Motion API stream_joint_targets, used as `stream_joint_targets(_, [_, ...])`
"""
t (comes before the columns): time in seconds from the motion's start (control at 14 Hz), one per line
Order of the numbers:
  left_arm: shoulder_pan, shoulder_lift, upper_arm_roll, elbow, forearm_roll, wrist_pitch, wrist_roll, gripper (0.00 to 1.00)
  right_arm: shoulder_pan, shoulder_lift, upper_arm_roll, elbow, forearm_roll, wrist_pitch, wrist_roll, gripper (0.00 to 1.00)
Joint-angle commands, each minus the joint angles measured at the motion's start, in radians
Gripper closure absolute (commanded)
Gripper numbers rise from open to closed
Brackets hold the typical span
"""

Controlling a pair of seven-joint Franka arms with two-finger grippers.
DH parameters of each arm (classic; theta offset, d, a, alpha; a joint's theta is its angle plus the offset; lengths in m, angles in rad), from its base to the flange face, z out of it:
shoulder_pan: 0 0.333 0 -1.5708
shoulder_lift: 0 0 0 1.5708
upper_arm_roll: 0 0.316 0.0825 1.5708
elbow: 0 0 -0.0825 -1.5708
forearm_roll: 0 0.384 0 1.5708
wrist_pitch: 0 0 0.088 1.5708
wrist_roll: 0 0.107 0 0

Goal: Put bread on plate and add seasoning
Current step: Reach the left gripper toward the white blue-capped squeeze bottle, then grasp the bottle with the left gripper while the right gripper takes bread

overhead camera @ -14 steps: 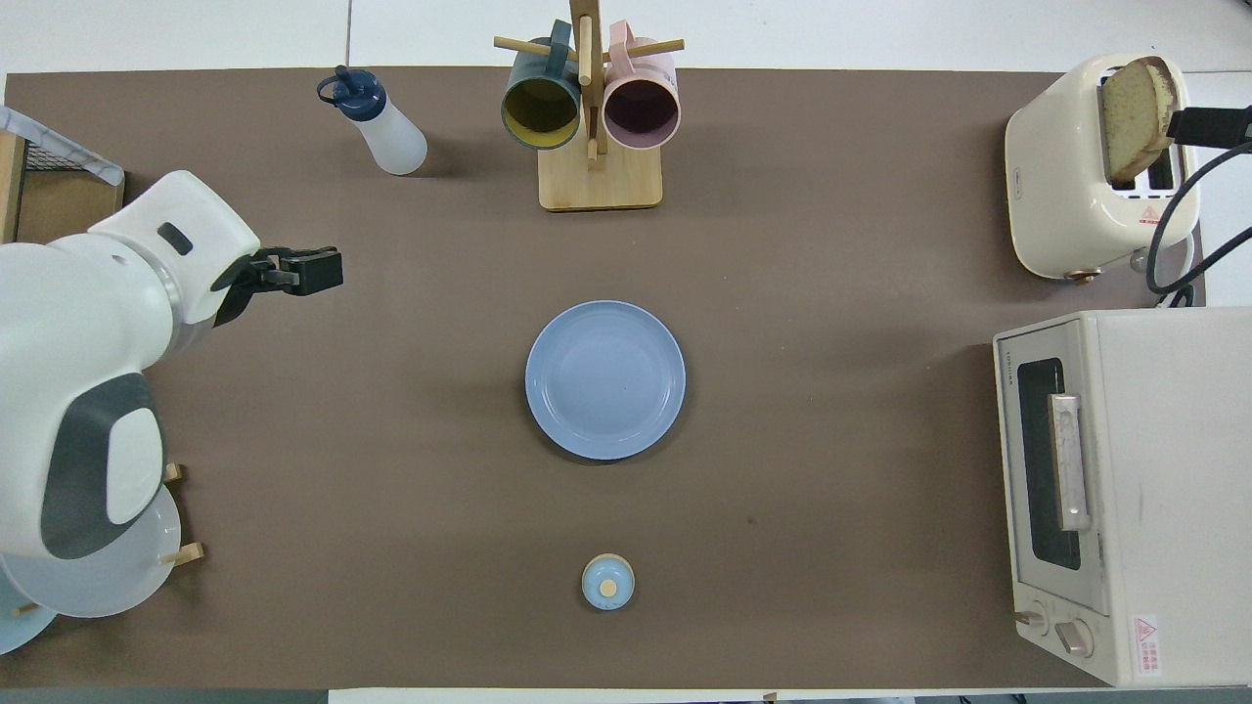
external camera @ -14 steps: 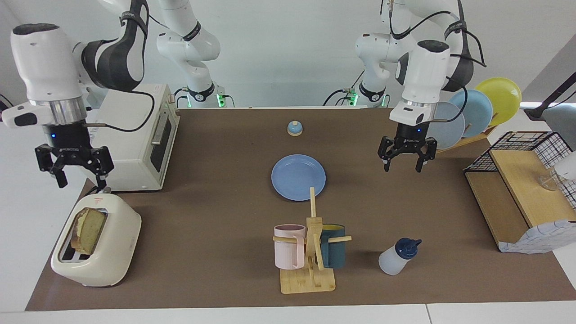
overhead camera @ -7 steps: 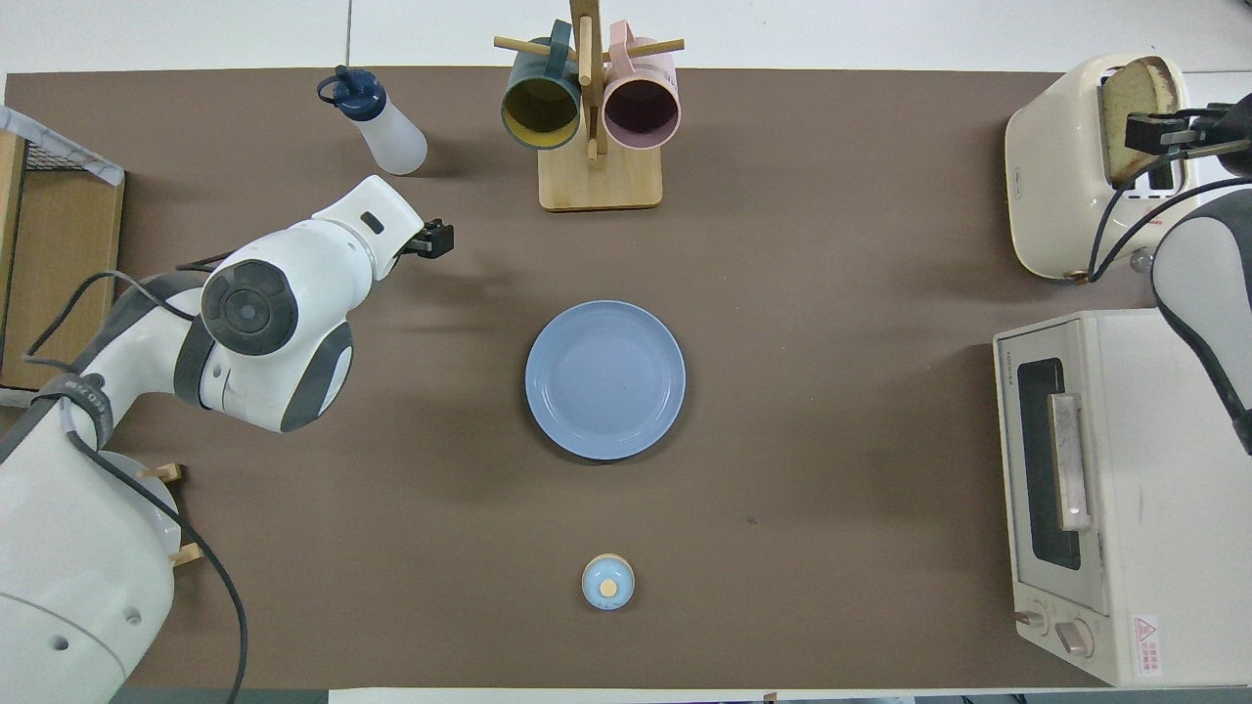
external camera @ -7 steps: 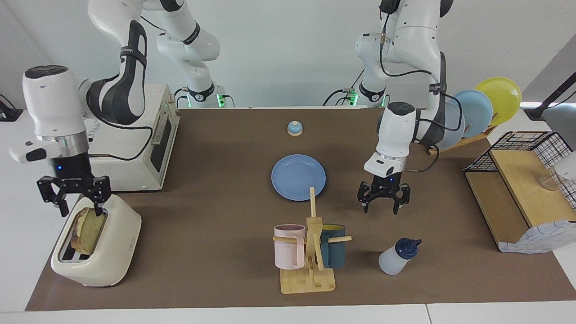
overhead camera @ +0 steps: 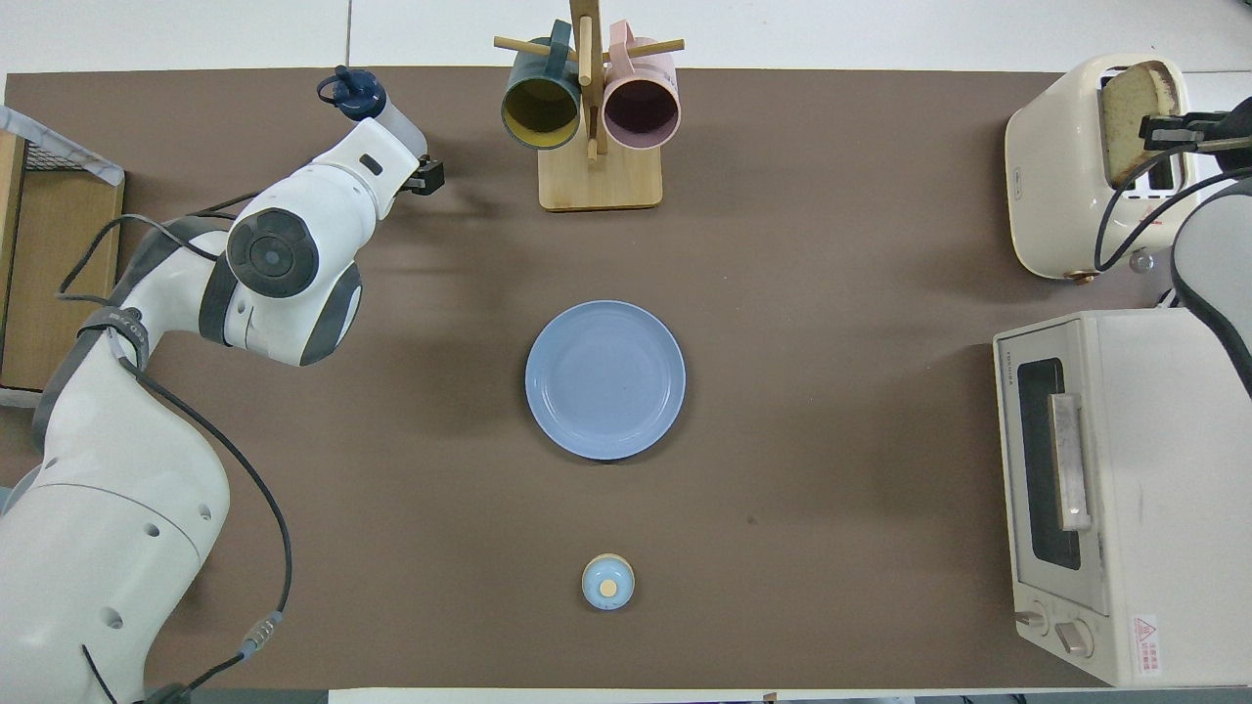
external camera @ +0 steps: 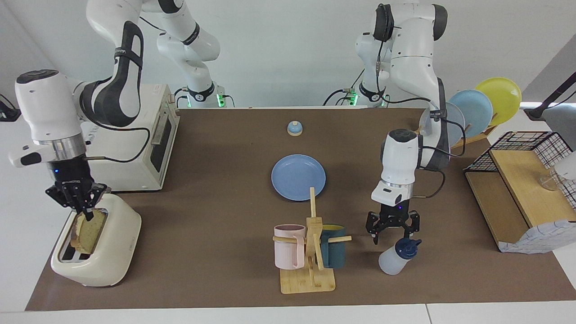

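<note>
**Brown table, two arms down at once: bread pinched, bottle not yet gripped**

Brown matting covers the table (external camera: 216,216), and its middle lies bare around the plate. At the right arm's end stands the toaster oven (external camera: 130,148), with the cream toaster (external camera: 114,243) just beside it and farther from the robots. The blue plate (external camera: 298,177) sits flat and empty at the centre, well apart from both appliances, so there is open matting on every side for a slice to come in low.

The mug rack (external camera: 310,256) stands farther from the robots than the plate and near its rim; its upright peg rises tall (a thing to pass around, I judge, not over).

The bread (external camera: 87,229) stands upright in the toaster slot with its upper part proud of the top, which leaves an edge to take hold of. The right gripper (external camera: 83,209) is down on that upper edge, fingers drawn together and pinching the crust. A straight lift looks necessary, since the slot walls hug the slice.

The seasoning (external camera: 392,262) stands toward the left arm's end, beside the mug rack, its dark cap tilted toward the basket shelf (external camera: 517,189). The left gripper (external camera: 394,234) hangs beside the bottle, on the robots' side, with fingers spread wide, holding nothing. The nearness of the table edge leaves little room if the bottle tips.
</note>
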Motion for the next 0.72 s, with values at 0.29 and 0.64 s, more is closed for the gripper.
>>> stream_joint_targets(0.29, [-0.01,0.059,0.027,0.097,0.021,0.013,-0.066,0.0,0.012,0.066,0.044,0.399,-0.197,-0.452,-0.024,1.0])
stream_joint_targets(0.64, [-0.009,0.081,0.027,0.12,0.0,0.004,-0.086,0.0,0.17,-0.026,0.107,0.392,-0.227,-0.572,-0.001,1.0])
